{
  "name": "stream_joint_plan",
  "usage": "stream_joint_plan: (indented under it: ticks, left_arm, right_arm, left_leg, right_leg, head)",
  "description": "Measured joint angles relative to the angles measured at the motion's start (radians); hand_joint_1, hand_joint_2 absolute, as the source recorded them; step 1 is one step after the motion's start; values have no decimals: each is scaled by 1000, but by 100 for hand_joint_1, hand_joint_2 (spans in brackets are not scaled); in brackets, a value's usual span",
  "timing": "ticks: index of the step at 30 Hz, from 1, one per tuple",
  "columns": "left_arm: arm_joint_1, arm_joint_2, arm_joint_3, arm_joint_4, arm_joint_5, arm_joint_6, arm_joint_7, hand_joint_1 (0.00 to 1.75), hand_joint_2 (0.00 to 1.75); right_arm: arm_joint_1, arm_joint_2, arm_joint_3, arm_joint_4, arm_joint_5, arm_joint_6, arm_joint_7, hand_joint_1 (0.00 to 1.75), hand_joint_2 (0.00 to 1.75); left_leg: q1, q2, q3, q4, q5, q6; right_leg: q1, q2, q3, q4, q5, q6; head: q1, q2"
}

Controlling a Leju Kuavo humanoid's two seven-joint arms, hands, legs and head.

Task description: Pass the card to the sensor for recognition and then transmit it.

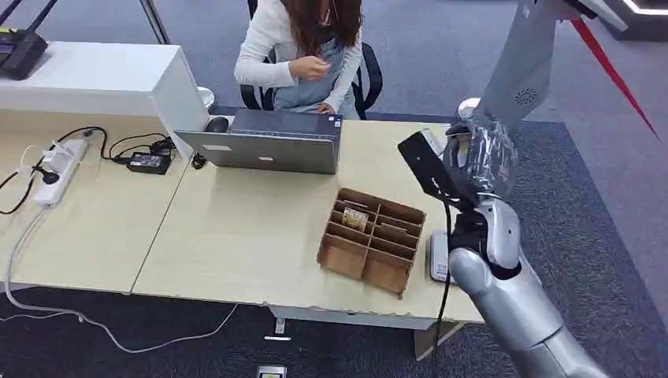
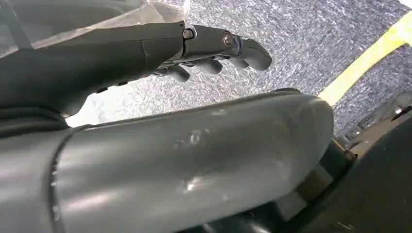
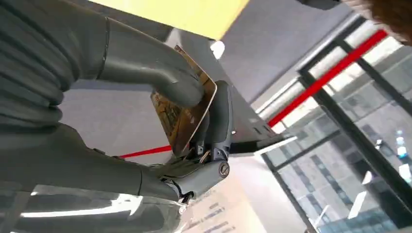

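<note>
My right hand (image 1: 480, 157) is raised above the table's right end, its back wrapped in clear plastic. In the right wrist view the right hand (image 3: 204, 141) pinches a brownish printed card (image 3: 180, 116) between its thumb and dark fingers, with the card standing on edge. A flat white device (image 1: 438, 257), possibly the sensor, lies on the table beside a cardboard divider box (image 1: 370, 240) and is partly hidden behind my forearm. Another card (image 1: 355, 218) stands in one compartment of the box. My left hand (image 2: 214, 46) hangs over the grey carpet with its fingers stretched out and holds nothing.
A person (image 1: 303, 47) sits behind an open grey laptop (image 1: 264, 142) at the far side of the table (image 1: 236, 228). A power strip (image 1: 59, 169), an adapter (image 1: 148, 162) and cables lie at the left. A grey stand (image 1: 520, 63) rises behind my right hand.
</note>
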Motion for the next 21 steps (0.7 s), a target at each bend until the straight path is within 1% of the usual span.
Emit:
stream_joint_plan:
  ticks: [6, 11, 16, 21]
  left_arm:
    - [0, 5, 2, 0, 8, -10, 0, 0, 0]
    - [0, 7, 4, 0, 20, -16, 9, 0, 0]
    - [0, 12, 5, 0, 26, -18, 11, 0, 0]
    - [0, 14, 8, 0, 29, -22, 11, 0, 0]
  right_arm:
    - [62, -22, -8, 5, 76, 47, 73, 175, 175]
    - [135, -51, -27, 11, 79, 68, 121, 175, 175]
    - [190, -70, -56, 19, 77, 64, 130, 175, 175]
    - [229, -71, -76, 32, 60, 60, 129, 175, 175]
  left_leg:
    - [0, 0, 0, 0, 0, 0]
    - [0, 0, -1, 0, 0, 0]
    - [0, 0, -1, 0, 0, 0]
    - [0, 0, -1, 0, 0, 0]
  right_leg:
    - [0, 0, 0, 0, 0, 0]
    - [0, 0, 0, 0, 0, 0]
    - [0, 0, 0, 0, 0, 0]
    - [0, 0, 0, 0, 0, 0]
  head:
    - [0, 0]
    - [0, 0]
    - [0, 0]
    - [0, 0]
